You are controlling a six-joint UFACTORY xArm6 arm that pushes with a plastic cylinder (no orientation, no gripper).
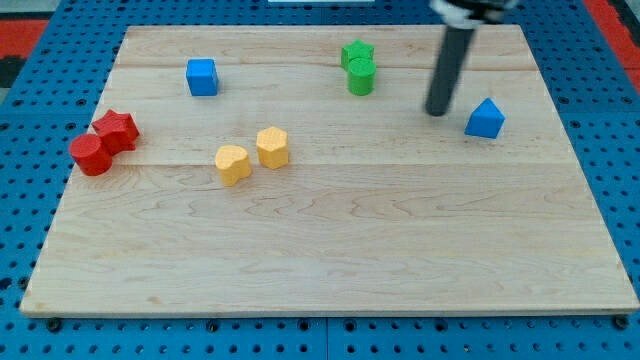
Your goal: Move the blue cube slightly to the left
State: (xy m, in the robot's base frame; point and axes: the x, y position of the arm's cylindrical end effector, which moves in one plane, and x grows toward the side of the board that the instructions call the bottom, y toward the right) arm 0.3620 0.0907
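My tip (437, 111), bare and holding nothing, is sitting far right of the blue cube (202, 77), needing to circle to the cube's right face for a gentle leftward nudge.

Lab bench: blue pegboard (60, 30), wooden board (330, 250)

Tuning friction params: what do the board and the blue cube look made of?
The pale rectangular wooden board: looks like light wood, with grain lines and plank seams visible and a matte finish. The small blue cube: uniform saturated colour, no grain showing, slight sheen; painted wood or plastic, can't tell which. My tip is far off at the view's right, beside the other blue block.
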